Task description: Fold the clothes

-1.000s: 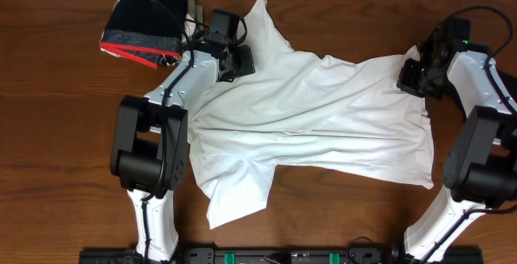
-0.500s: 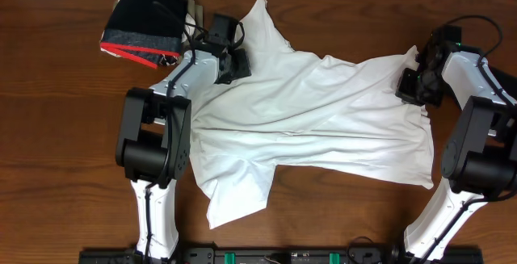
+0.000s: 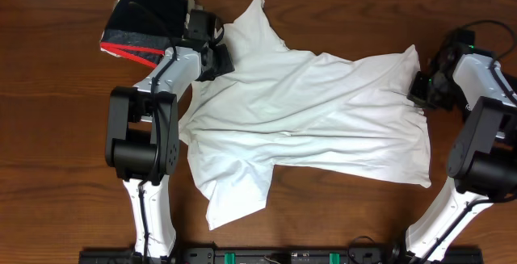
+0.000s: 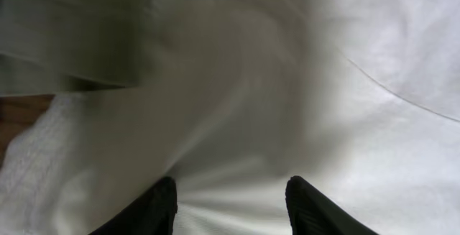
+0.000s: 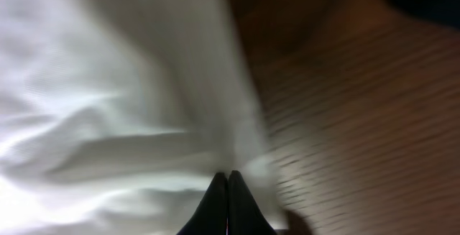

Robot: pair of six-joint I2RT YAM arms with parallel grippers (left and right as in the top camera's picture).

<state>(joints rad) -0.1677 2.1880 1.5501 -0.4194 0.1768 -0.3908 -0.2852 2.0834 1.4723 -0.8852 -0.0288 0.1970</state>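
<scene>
**A:** Where does the white shirt [image 3: 323, 111] lie?

**B:** Spread out and wrinkled across the middle of the tabletop [image 3: 48, 151], with one sleeve pointing far and a flap hanging toward the near left.

**A:** And the tools?

**B:** The left tool [image 3: 216, 58] is on the shirt's far-left part, below that sleeve. Its fingers [image 4: 158, 206] are spread and cloth puckers between them. The right tool [image 3: 422, 90] sits at the shirt's right hem with its tips pressed together. I cannot tell whether any cloth is caught between them.

**A:** What about edges and room?

**B:** The black garment [image 3: 149, 14] lies at the far left, just beside the left tool. Wood shows wide on the left and in a strip along the near side. The right hem lies close to the right arm.
</scene>
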